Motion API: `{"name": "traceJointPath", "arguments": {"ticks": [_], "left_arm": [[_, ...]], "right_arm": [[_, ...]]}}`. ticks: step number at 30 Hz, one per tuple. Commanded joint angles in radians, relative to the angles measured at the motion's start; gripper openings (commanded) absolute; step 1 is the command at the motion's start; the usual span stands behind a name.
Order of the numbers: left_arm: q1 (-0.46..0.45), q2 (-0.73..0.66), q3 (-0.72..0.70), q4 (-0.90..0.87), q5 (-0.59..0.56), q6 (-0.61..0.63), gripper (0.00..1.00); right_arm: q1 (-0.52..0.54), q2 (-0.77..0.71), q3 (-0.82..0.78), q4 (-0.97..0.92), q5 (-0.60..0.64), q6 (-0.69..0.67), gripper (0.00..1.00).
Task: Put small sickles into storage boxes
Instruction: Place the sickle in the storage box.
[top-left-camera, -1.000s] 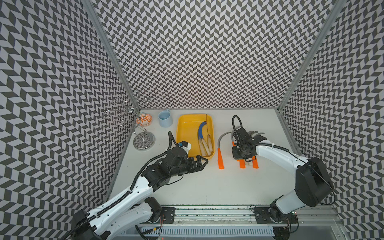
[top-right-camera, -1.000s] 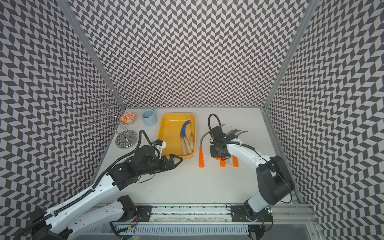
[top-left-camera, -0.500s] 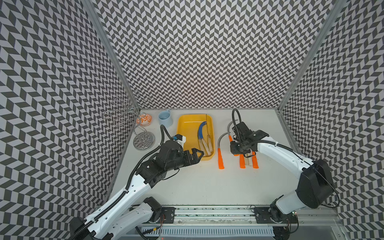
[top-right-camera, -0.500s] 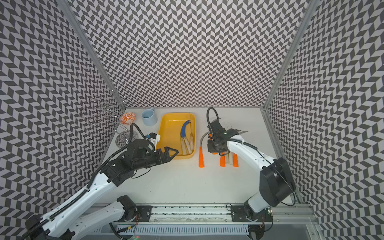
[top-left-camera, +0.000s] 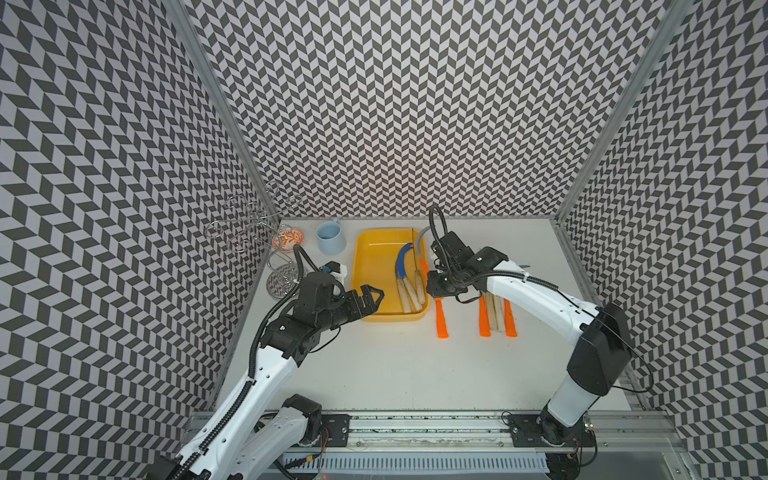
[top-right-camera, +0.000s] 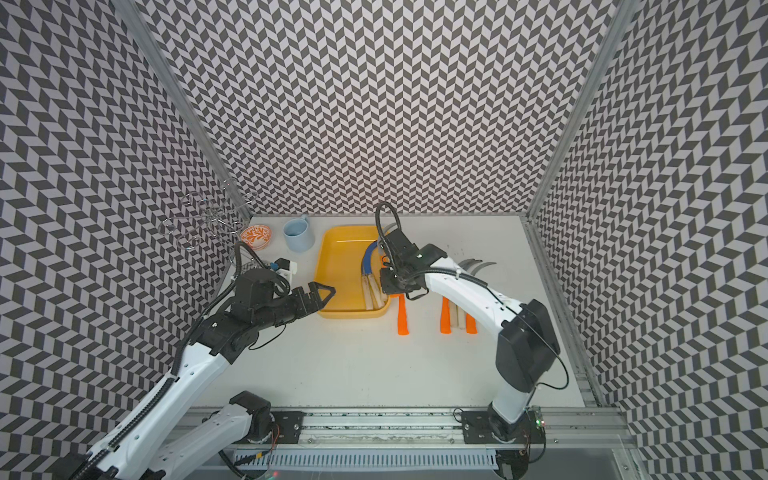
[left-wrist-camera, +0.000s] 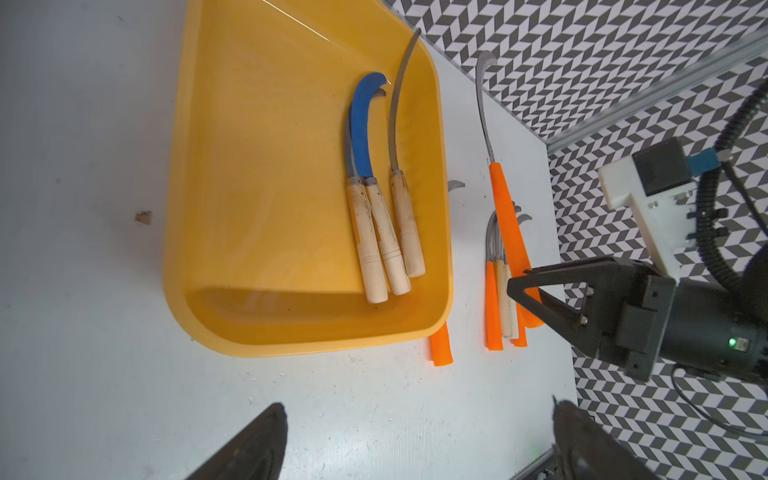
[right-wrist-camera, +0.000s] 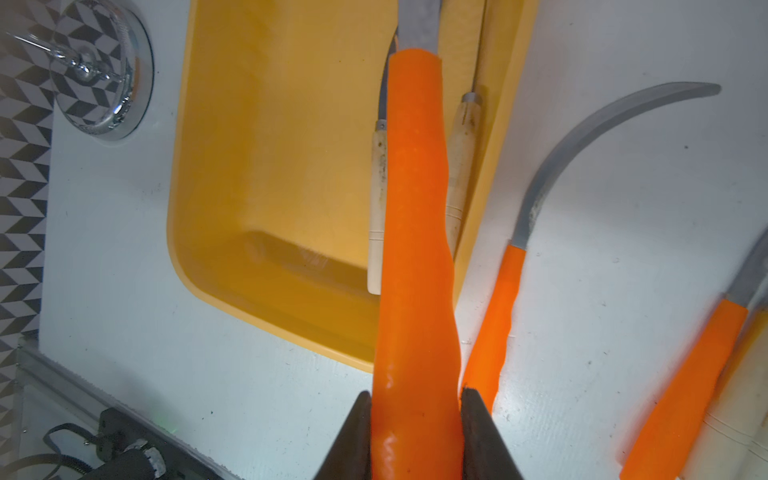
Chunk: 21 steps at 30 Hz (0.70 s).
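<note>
Clamping orange-handled sickle (right-wrist-camera: 415, 249) | right pincer (right-wrist-camera: 415, 401) aloft beside yellow tray (top-left-camera: 390, 320) | left pincer (top-left-camera: 370, 296) agape

This was a robotics laboratory cell. The walls (top-left-camera: 395, 104) carried a black-and-white chevron print, joined by aluminium profiles (top-left-camera: 223, 106). A left arm (top-left-camera: 266, 374) and a right arm (top-left-camera: 536, 297), with bare cables, stood on a metal rail (top-left-camera: 415, 428). They stood at a plain white table (top-left-camera: 395, 374), which held small sickles (top-left-camera: 442, 320) and a yellow tray (top-left-camera: 390, 319).
</note>
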Motion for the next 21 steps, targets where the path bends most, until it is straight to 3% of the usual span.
{"name": "traceJointPath", "arguments": {"ticks": [1, 21], "left_arm": [[0.061, -0.011, 0.000, -0.014, 0.048, 0.048, 1.00], [0.134, -0.037, -0.083, 0.013, 0.034, 0.029, 1.00]], "right_arm": [[0.025, 0.065, 0.074, 0.016, -0.027, 0.007, 0.00], [0.091, 0.467, 0.312, 0.217, -0.193, 0.071, 0.00]]}}
